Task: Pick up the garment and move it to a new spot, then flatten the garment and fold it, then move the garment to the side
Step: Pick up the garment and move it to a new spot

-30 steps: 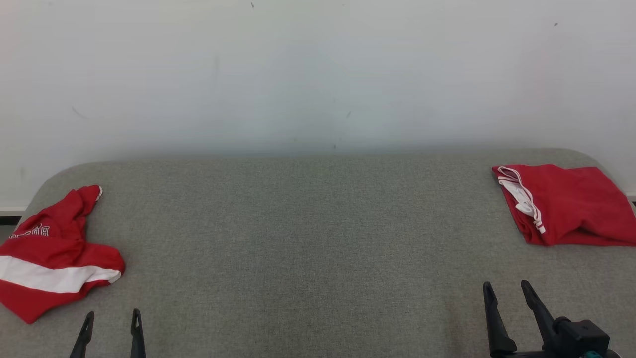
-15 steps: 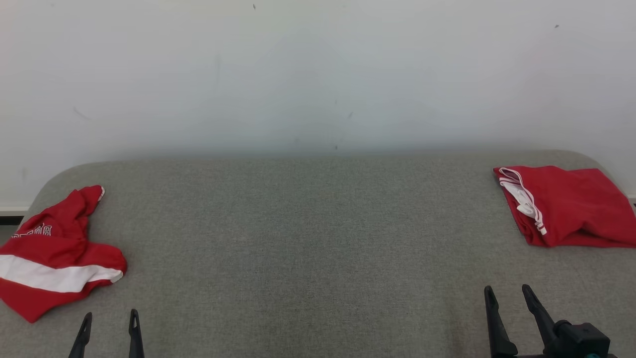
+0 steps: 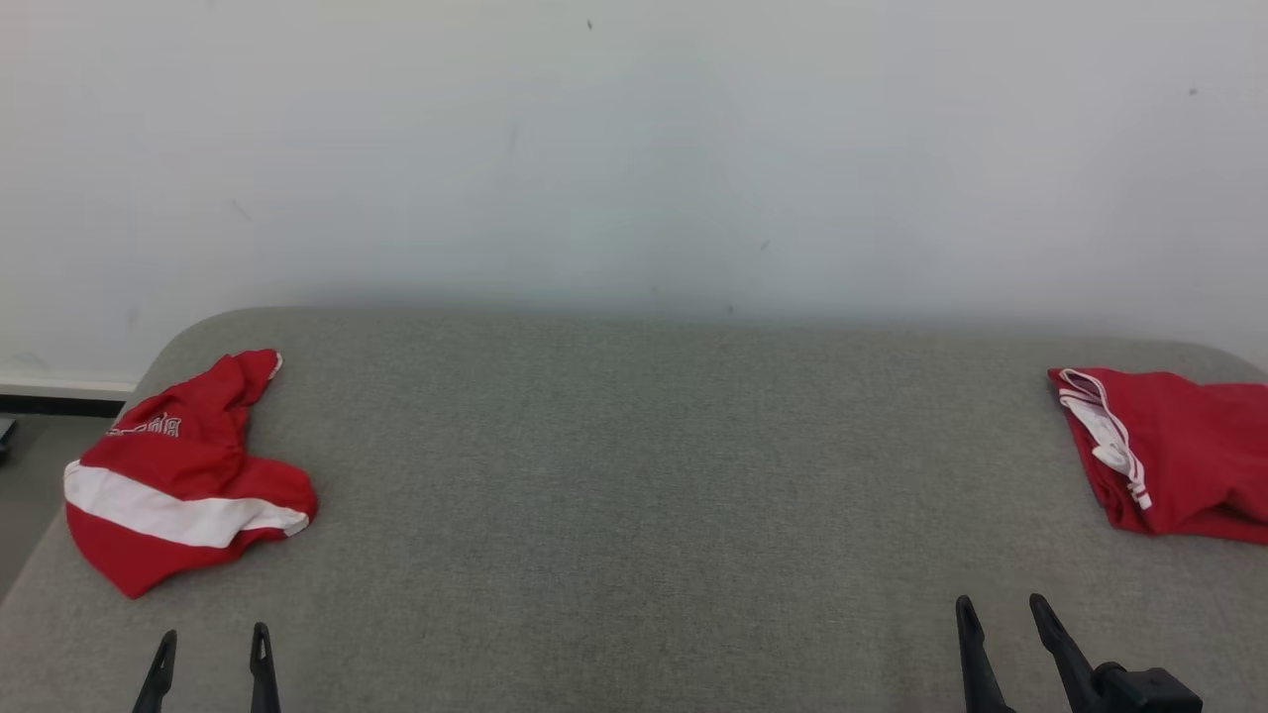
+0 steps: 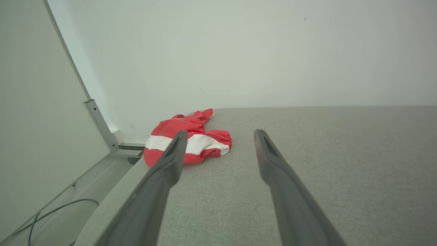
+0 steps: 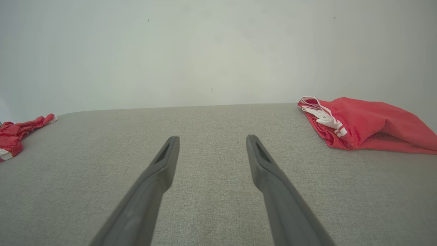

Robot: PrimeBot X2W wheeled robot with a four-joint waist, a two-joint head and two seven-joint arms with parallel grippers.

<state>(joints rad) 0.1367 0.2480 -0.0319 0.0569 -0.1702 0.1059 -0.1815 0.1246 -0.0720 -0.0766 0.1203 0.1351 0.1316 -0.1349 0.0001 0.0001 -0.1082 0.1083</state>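
Observation:
A crumpled red garment [image 3: 178,475] with a white stripe and white lettering lies near the left end of the grey fabric-covered table [image 3: 634,475]. It shows as the garment [image 4: 206,127] in the left wrist view and the garment [image 5: 12,133] at the right wrist view's left edge. A second red garment [image 3: 1189,446] with white trim lies folded at the right end, also seen as the folded garment [image 5: 368,119]. My left gripper [image 3: 213,639] [image 4: 221,133] stands open just in front of the crumpled one, apart from it. My right gripper [image 3: 999,604] [image 5: 212,137] is open and holds nothing.
A white wall [image 3: 634,149] rises right behind the table. Past the table's rounded left edge the floor [image 4: 61,191] drops away, with a metal frame post [image 4: 102,126] and a loose cable [image 4: 44,215] there.
The whole head picture has shifted right and tilted a little, its right side down, so the camera has turned left. Both garments lie as before and both grippers stay open.

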